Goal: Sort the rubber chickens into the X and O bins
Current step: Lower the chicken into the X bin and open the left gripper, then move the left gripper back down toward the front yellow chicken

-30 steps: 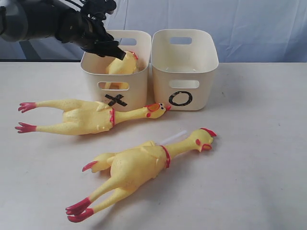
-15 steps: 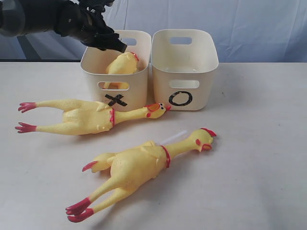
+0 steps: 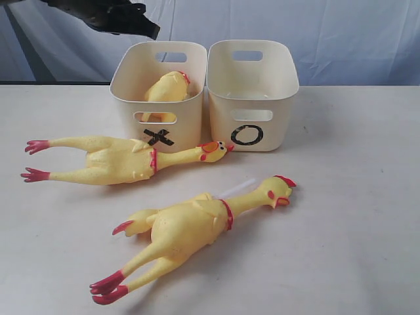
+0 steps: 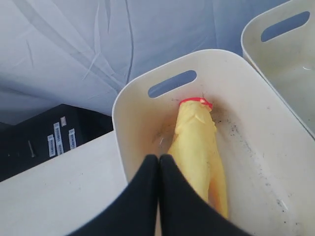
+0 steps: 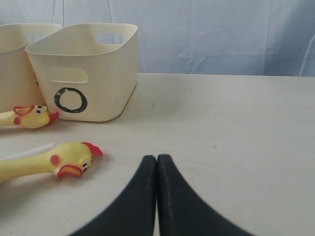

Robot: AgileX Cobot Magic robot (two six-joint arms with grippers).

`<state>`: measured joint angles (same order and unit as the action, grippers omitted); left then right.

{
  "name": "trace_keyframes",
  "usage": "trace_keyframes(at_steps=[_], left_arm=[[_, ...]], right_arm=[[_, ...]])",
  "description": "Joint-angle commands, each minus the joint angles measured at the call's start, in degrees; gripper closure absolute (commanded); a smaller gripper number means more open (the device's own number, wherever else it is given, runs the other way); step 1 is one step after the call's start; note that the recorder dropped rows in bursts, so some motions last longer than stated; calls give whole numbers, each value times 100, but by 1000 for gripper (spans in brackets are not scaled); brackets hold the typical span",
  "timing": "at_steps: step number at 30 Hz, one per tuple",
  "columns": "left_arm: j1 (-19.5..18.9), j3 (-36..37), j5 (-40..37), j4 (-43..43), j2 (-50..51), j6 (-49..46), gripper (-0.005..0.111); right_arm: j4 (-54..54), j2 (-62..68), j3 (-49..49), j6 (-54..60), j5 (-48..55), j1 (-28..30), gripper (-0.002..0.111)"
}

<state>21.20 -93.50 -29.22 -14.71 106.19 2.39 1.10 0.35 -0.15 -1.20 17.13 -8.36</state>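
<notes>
One yellow rubber chicken (image 3: 167, 87) (image 4: 199, 142) lies inside the cream X bin (image 3: 157, 115) (image 4: 129, 105). The O bin (image 3: 251, 98) (image 5: 83, 69) stands beside it on the right. A second chicken (image 3: 125, 159) lies on the table in front of the X bin, its head (image 5: 30, 116) near the O bin. A third chicken (image 3: 190, 226), with a white tube at its neck, lies nearer the front; its head (image 5: 69, 160) shows in the right wrist view. My left gripper (image 3: 149, 29) (image 4: 158, 158) hangs shut and empty above the X bin's back left. My right gripper (image 5: 157, 159) is shut and empty over bare table.
A blue-grey cloth backdrop (image 3: 328, 33) hangs behind the table. A black box with labels (image 4: 54, 140) sits beyond the table's back edge, behind the X bin. The pale tabletop (image 3: 354, 216) stretches to the right of the chickens.
My left gripper has let go of the chicken in the X bin, risen up and to the left, and closed. The chicken still lies in the bin. The right gripper has not moved.
</notes>
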Motion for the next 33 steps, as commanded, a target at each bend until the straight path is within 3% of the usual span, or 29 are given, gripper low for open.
trace_keyframes(at_steps=[1, 7, 23, 33], left_arm=[[7, -22, -440, 121, -289, -35, 107], [62, 52, -1022, 761, -528, -934, 107], [875, 75, -1927, 453, -988, -1050, 107], [1039, 1159, -1990, 496, -1899, -1050, 107]], right_arm=[[28, -35, 15, 8, -51, 36, 108], [28, -35, 15, 8, -51, 36, 108], [28, -35, 15, 8, -51, 36, 108], [28, -35, 15, 8, -51, 36, 108]])
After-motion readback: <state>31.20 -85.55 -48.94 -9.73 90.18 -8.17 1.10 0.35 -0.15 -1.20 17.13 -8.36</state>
